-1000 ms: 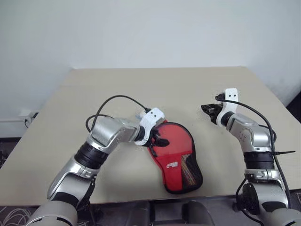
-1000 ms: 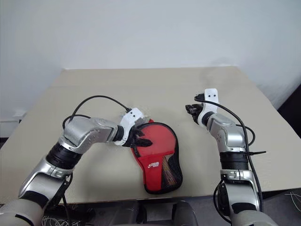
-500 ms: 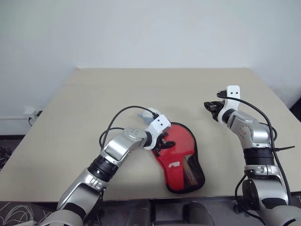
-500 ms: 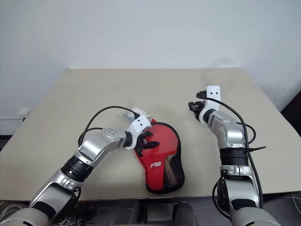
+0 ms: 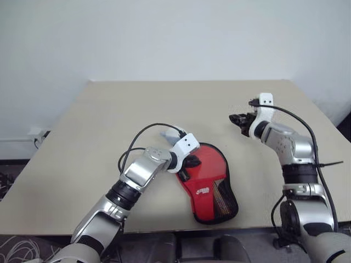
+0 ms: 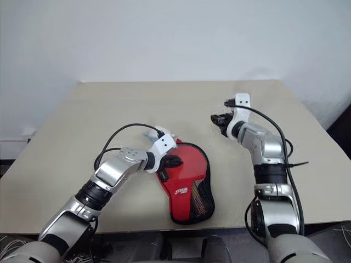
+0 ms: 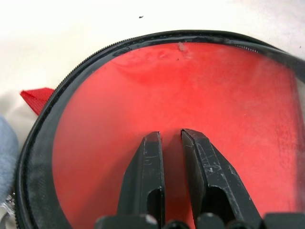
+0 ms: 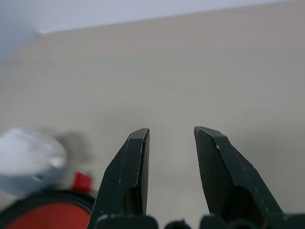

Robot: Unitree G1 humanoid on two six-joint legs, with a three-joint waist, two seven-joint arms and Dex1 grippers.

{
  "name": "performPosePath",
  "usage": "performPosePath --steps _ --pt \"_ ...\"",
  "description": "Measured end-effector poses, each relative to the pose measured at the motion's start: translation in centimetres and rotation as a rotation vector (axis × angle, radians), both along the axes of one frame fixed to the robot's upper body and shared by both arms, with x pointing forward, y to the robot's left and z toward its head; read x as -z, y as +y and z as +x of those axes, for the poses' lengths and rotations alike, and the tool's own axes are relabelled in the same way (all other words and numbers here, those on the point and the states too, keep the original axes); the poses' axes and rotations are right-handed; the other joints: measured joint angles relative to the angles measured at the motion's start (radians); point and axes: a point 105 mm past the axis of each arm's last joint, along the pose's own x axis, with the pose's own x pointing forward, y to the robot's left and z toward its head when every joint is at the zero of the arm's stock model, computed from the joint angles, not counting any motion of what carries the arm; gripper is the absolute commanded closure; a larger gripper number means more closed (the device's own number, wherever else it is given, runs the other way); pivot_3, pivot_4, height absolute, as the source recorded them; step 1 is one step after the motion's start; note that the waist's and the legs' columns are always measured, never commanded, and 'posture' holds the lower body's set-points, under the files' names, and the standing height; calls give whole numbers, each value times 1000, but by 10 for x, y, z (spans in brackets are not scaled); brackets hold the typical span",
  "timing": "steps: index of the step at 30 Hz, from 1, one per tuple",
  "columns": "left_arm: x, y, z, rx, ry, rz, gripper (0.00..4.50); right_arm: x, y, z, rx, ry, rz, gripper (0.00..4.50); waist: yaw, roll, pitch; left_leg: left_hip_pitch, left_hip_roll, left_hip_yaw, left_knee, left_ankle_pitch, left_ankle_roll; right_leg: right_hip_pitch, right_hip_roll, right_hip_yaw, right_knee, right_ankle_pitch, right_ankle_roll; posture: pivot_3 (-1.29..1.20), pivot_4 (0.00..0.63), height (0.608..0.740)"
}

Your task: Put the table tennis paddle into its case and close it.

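The case (image 5: pixel 211 181) lies flat near the table's front edge, red with black trim, a mesh pocket and a small white logo. My left gripper (image 5: pixel 190 163) hovers low over its round end. In the left wrist view the fingers (image 7: pixel 152 162) stand almost together above the red cover (image 7: pixel 228 105), with nothing seen between them. A black zip rim curves around that cover. My right gripper (image 5: pixel 236 119) hangs in the air to the right of the case, pointing left. Its fingers (image 8: pixel 131 167) are apart and empty. The table tennis paddle is hidden.
A pale grey-blue fuzzy ball (image 5: pixel 169 133) sits just behind my left wrist, next to the case's round end. The beige table (image 5: pixel 109 120) stretches wide to the back and left. Its front edge runs close below the case, and a white wall stands behind.
My left gripper's fingers have closed over the case's round end, and the hand has sunk slightly. My right gripper has risen and swung left.
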Motion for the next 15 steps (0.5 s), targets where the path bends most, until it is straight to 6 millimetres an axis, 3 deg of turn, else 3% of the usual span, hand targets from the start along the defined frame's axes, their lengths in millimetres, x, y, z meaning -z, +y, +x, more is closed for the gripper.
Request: performPosePath --steps 4,9,15 --pt "4 -1 -2 15 -10 7 3860 -13 18 12 -84 11 1 2891 1 3 -4 0 0 -1 0 0 0 0 0 0 0 0 0 0 0 688" --pt "6 -1 -3 24 -20 12 3860 4 43 17 -183 111 -6 2891 1 3 -9 0 0 -1 0 0 0 0 0 0 0 0 0 0 0 688" --pt "7 -1 -3 17 -19 5 3912 9 82 15 -313 177 34 1033 1 2 -10 0 0 -1 0 0 0 0 0 0 0 0 0 0 0 688"
